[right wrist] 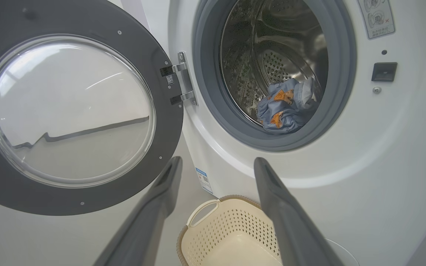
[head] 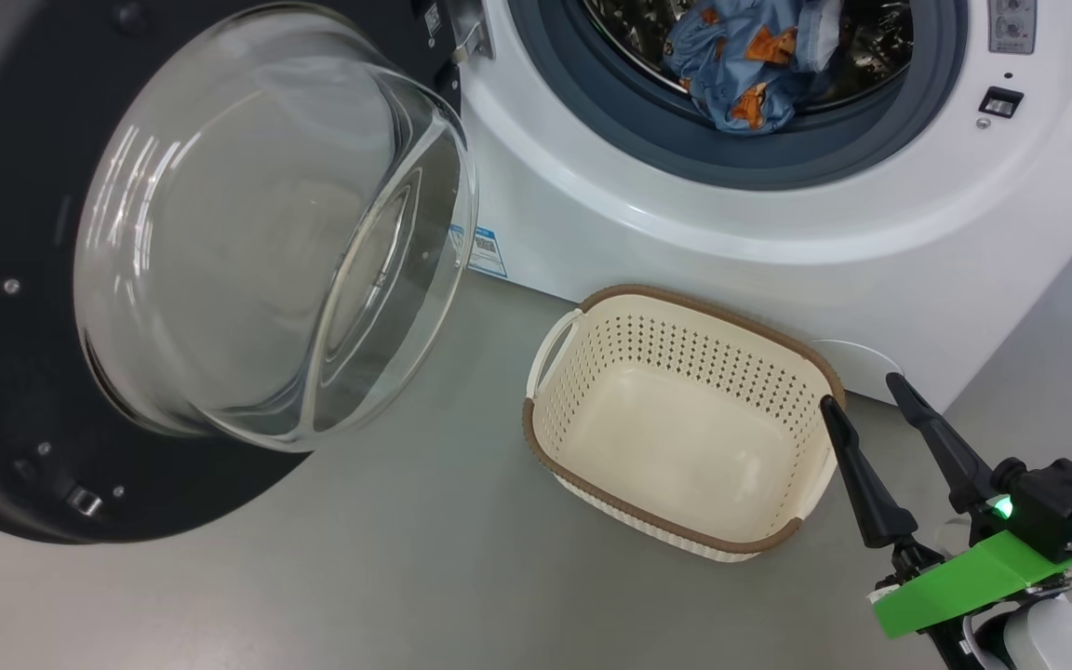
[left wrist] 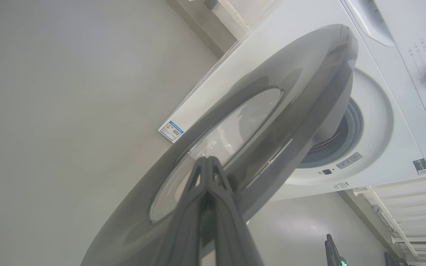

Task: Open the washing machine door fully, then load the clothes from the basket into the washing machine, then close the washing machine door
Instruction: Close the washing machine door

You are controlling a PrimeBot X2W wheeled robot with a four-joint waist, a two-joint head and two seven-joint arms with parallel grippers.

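Note:
The washing machine door (head: 275, 233) stands swung open to the left, its glass bowl bulging toward me. Inside the washing machine (head: 592, 214), the clothes (head: 750, 56) lie bunched at the drum's front lip, light blue with orange figures. The basket (head: 648, 296) sits on the floor below the opening with nothing in it. My right gripper (head: 862, 391) hovers open just right of the basket's rim. In the right wrist view the right gripper (right wrist: 217, 162) frames the basket (right wrist: 227, 236), with the clothes (right wrist: 285, 107) above. My left gripper (left wrist: 207, 159) is shut, its tips at the door's outer face (left wrist: 272, 111).
Grey floor spreads in front of the machine. A small blue label (head: 485, 251) is on the machine's lower front and a round white cover (head: 857, 358) sits by the basket. A white rack (left wrist: 401, 207) stands beside the machine.

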